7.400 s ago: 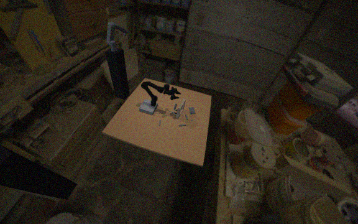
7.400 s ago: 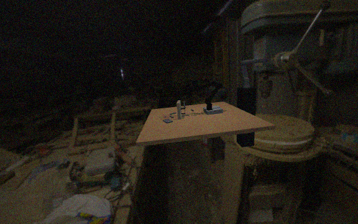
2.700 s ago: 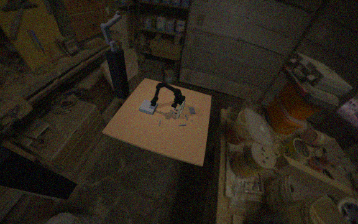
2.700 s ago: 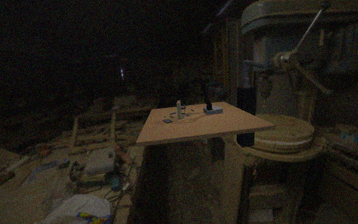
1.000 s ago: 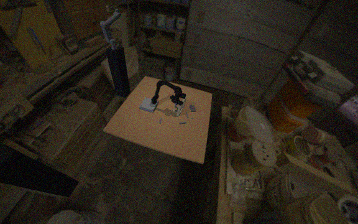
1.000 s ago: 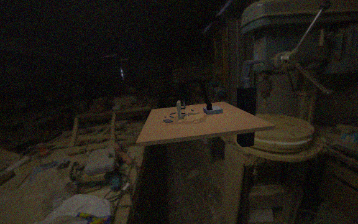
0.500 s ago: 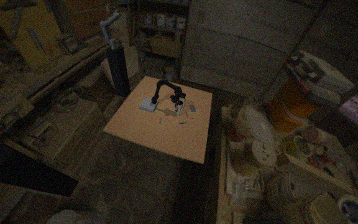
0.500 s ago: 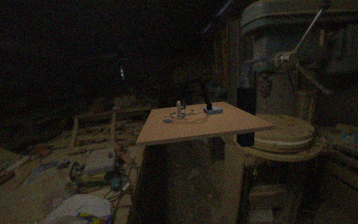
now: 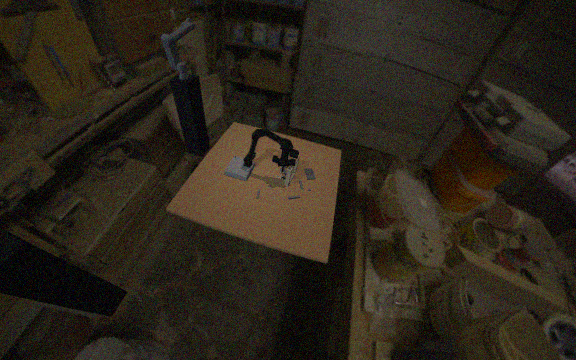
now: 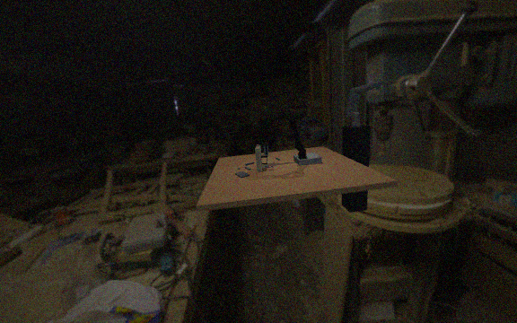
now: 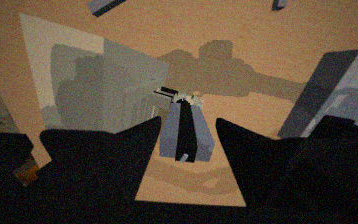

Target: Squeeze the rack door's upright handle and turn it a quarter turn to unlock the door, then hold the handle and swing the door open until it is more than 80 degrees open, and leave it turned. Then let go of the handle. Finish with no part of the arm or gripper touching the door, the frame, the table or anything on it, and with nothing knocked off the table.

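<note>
The six-joint arm [image 9: 268,134] [image 10: 300,145] is mounted on a light grey base block [image 9: 232,173] [image 10: 316,160] on the wood-toned tabletop [image 9: 268,220] [image 10: 294,184] [image 11: 265,30]. From the base, the arm rises, arches over the tabletop and descends at the rack [image 9: 295,168] [image 10: 258,158] [image 11: 75,85], a pale upright structure standing on the same surface.

The parallel-jaw gripper [image 9: 285,173] [image 11: 188,120] is spread, with its two black fingers set apart and nothing clamped. In the wrist view, the upright handle [image 11: 168,137] is located between the fingers; it has two blue-grey sides with a black strip along the middle. Contact between either finger and the handle cannot be determined. The door angle and the handle's turned position cannot be read reliably from these views.

A dark grey flat plate [image 9: 309,174] [image 10: 242,174] lies near the rack. Narrow grey bars are distributed on the tabletop: one bar [image 9: 301,185] near the rack, a second bar [image 9: 294,197] beyond it, and a third bar [image 9: 258,194] well apart from the second. In the exterior view, the gripper is too dark to resolve
</note>
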Controlling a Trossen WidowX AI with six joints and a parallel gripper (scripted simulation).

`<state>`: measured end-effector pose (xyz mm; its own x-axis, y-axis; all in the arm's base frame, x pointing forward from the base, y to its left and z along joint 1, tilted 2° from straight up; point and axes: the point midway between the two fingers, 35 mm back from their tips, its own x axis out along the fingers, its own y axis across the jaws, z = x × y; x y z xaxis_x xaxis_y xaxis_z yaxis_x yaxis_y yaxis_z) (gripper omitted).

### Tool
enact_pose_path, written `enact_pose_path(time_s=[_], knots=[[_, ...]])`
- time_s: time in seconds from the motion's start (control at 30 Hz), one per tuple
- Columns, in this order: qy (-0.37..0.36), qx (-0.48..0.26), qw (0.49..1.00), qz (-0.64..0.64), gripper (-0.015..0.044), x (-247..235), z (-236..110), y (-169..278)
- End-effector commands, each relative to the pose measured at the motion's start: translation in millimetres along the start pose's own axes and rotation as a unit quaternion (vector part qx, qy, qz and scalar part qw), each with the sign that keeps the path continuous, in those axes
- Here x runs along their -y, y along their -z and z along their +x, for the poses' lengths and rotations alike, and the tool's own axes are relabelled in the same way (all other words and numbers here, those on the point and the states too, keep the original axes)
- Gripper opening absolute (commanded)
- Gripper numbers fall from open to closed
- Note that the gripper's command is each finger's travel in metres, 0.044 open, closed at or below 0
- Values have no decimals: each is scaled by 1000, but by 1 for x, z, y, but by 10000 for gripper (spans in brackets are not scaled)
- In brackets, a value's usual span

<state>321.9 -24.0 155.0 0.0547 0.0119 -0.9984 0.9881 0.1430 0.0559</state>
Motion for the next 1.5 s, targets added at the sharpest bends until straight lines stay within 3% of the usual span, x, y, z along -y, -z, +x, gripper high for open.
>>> enact_pose_path(time_s=[0.0, 0.33, 0.7, 1.07, 1.47], knots=[[-6, -1, 996, -94, 297, -3, 0, 1], [-6, 1, 942, -336, 297, -3, 0, 1], [-5, 2, 817, -577, 297, -3, 0, 1], [-5, 3, 632, -775, 297, -3, 0, 1], [-3, 4, 377, -926, 297, -3, 0, 1]])
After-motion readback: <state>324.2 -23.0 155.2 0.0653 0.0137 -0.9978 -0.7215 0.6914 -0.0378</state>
